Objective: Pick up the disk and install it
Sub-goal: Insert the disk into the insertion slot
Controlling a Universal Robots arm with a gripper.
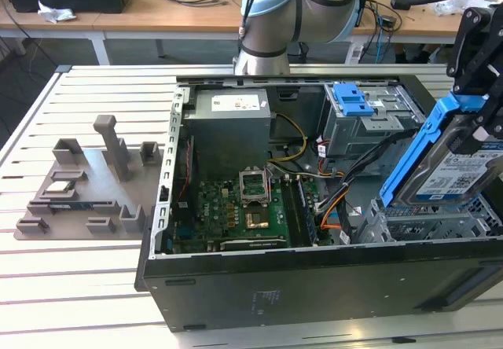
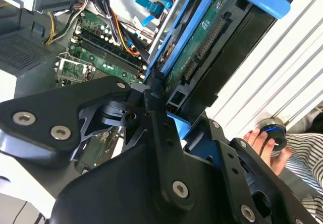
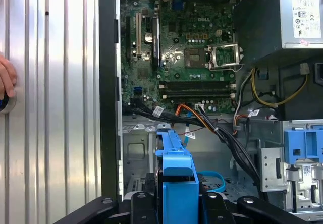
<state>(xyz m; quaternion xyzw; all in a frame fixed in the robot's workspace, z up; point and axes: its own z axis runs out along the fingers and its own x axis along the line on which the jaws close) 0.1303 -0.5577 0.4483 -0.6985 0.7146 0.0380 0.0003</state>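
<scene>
At the exterior view's right, the gripper has its jaws closed on the disk. The disk hangs tilted in the air, just above the drive cage of the open computer case. Inside the case are 1 motherboard, 1 power supply and cables.

This is a robotics lab or workshop: a Universal Robots arm stands at a slatted aluminium table bearing an opened desktop computer case with its motherboard bare and a grey parts fixture, with cable-strewn wooden workbenches behind.
</scene>
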